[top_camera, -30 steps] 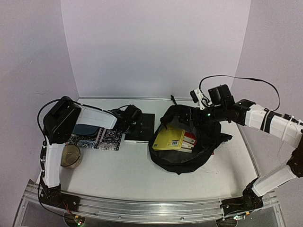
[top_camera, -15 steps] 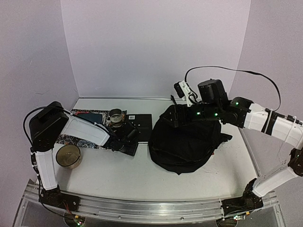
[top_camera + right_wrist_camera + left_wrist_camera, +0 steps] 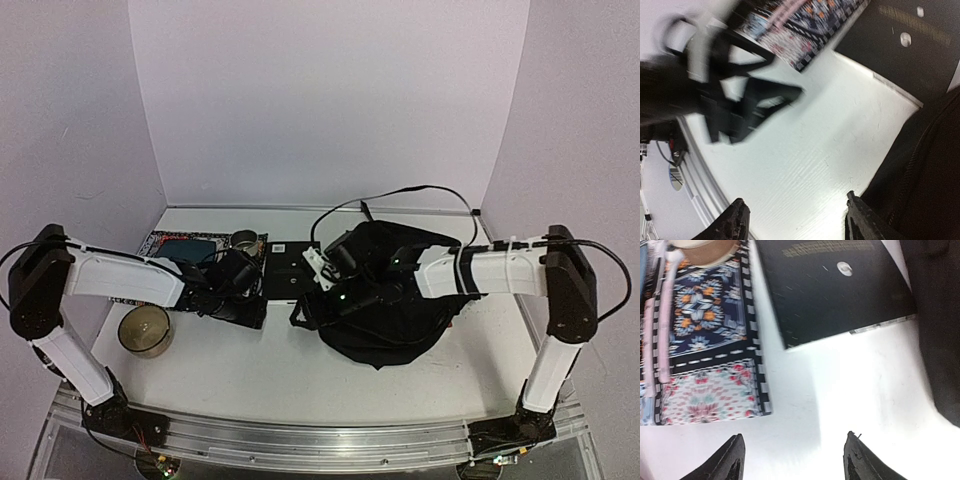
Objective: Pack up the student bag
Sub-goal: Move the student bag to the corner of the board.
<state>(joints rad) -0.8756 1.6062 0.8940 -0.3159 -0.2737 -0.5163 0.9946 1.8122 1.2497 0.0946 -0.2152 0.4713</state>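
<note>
Reaching across the white desk [image 3: 250, 365], the left claw [image 3: 795, 462] hangs spread with nothing between its fingers. Ahead of it to the left lies a patterned cloth [image 3: 710, 340], and ahead to the right a flat black notebook [image 3: 830, 285]. The right claw [image 3: 797, 222], likewise spread and empty, hovers over bare desk with the student bag [image 3: 395, 335] just beside it on its right, the right arm reaching in over the bag's top.

The bag sits slumped on the desk, a soft black heap to the right of both claws, its mouth not visible from above. It lies nearly round, so a long axis is hard to call. At best it runs from far to near, with a strap end poking out toward the right.

Judging by its sag, the fabric is limp and will likely fold rather than lift as one piece, and anything inside would add weight. A pinch on the rim by the zipper, or on a strap, looks the surest hold. A flat panel would probably slip.
</note>
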